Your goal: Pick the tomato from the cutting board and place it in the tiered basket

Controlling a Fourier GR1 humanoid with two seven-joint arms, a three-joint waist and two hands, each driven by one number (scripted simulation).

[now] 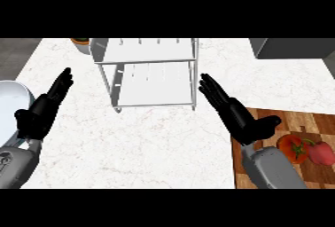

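Here, the tiered basket (149, 73) is seen standing mid-counter, and the cutting board (307, 122) lies at the right. On it, the round tomato (292, 147) rests, stem facing upward, no long axis apparent. Both the right hand (243, 120) and left hand (40, 113) are held flat, fingers straight, grasping nothing.

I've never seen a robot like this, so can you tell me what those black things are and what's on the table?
Those are the robot's two hands, seen from its head looking down at a white counter. The left hand and right hand are both open and hold nothing. Between them, farther back, stands a white tiered basket. At the right lies a wooden cutting board with a red tomato on it and another reddish thing beside it; I can't tell what that is. The tomato should go into the basket.
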